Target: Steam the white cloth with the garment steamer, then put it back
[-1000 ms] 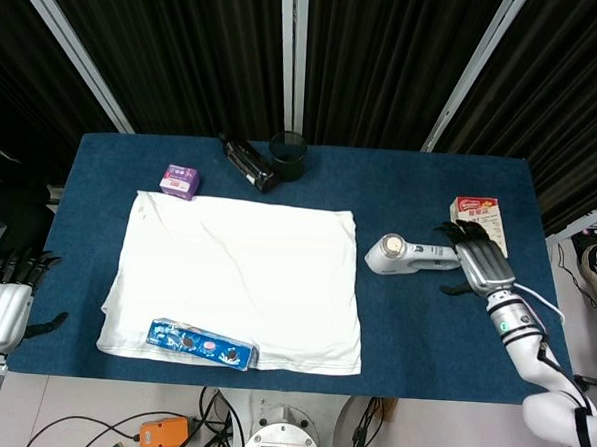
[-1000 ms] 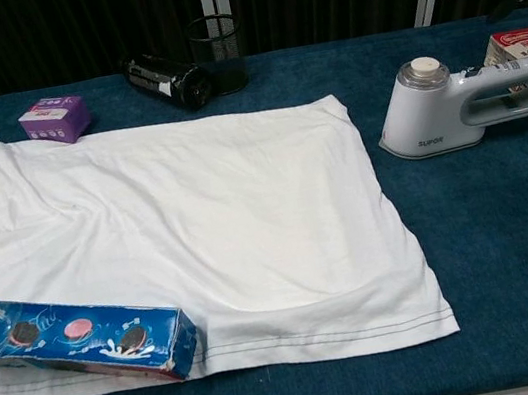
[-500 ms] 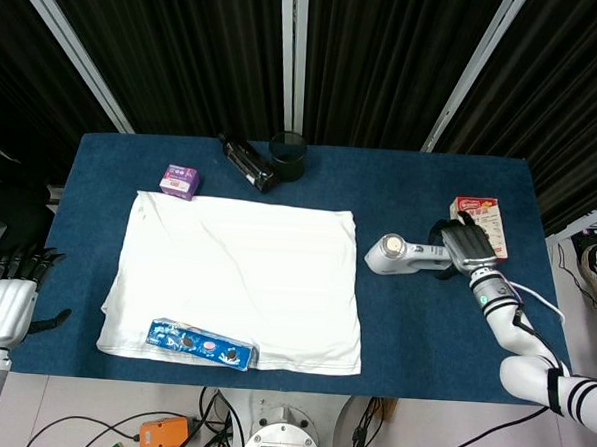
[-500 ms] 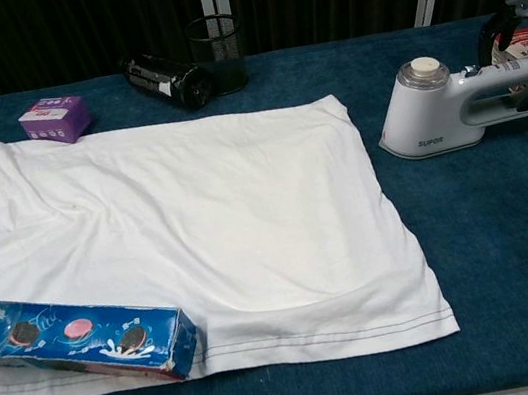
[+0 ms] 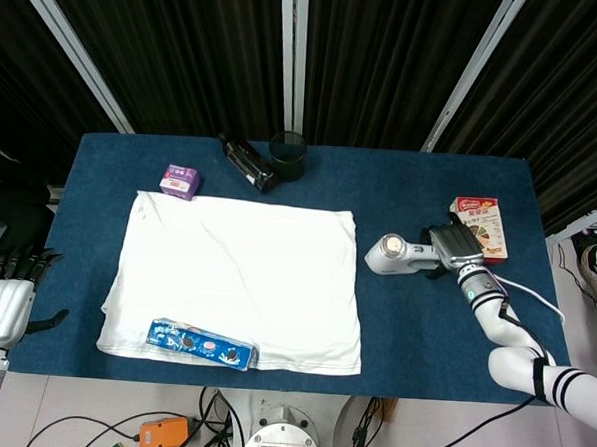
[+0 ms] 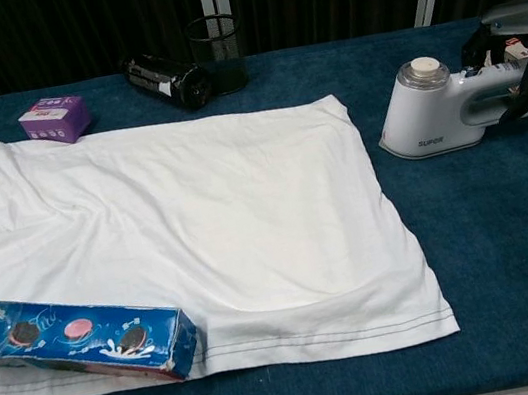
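Observation:
The white cloth (image 5: 240,281) (image 6: 179,232) lies spread flat on the blue table (image 5: 423,330). The white garment steamer (image 5: 392,253) (image 6: 428,114) stands on the table just right of the cloth, its handle pointing right. My right hand (image 5: 452,247) (image 6: 509,25) sits on that handle, with fingers curled over the far side and the thumb under the near side. My left hand (image 5: 4,308) hangs off the table's left front corner, fingers apart, holding nothing; only the head view shows it.
A blue cookie box (image 5: 202,344) (image 6: 74,336) lies on the cloth's front left part. A purple box (image 5: 180,180), a black bottle (image 5: 247,163) and a black mesh cup (image 5: 287,155) are behind the cloth. A red carton (image 5: 479,218) lies beside my right hand.
My right hand slid left from beside the steamer's handle end onto the handle, and its fingers closed around it. The steamer, the cloth and my left hand stayed put.

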Controlling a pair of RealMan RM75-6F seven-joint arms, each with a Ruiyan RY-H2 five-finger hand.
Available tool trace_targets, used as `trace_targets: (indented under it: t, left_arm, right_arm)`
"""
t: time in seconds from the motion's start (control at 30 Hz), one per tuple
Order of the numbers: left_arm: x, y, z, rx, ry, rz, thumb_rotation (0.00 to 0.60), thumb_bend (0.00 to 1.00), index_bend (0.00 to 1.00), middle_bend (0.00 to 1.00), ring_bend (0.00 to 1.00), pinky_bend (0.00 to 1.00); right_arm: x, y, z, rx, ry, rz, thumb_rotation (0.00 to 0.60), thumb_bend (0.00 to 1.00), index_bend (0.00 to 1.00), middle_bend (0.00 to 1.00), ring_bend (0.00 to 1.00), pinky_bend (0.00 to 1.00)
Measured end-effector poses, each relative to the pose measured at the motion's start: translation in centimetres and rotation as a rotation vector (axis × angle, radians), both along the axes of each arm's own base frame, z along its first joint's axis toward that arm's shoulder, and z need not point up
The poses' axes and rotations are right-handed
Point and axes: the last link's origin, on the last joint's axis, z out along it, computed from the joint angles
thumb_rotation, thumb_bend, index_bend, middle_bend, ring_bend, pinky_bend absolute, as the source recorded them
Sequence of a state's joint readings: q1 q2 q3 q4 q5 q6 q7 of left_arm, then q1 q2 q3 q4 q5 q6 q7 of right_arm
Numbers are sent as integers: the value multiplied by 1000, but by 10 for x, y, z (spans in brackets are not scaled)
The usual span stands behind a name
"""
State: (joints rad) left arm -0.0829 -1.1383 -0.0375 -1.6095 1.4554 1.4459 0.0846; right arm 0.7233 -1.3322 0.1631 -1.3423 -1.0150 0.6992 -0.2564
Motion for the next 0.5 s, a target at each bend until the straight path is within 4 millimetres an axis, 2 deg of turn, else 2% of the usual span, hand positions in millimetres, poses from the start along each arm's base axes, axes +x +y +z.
trace_targets:
  t: [0.5]
  left_arm:
    - [-1,0,2,3,0,0,600,87,186,138,38,0]
  right_arm:
    - [-1,1,-4,4,-29,-11,600,0,542,555,528,120]
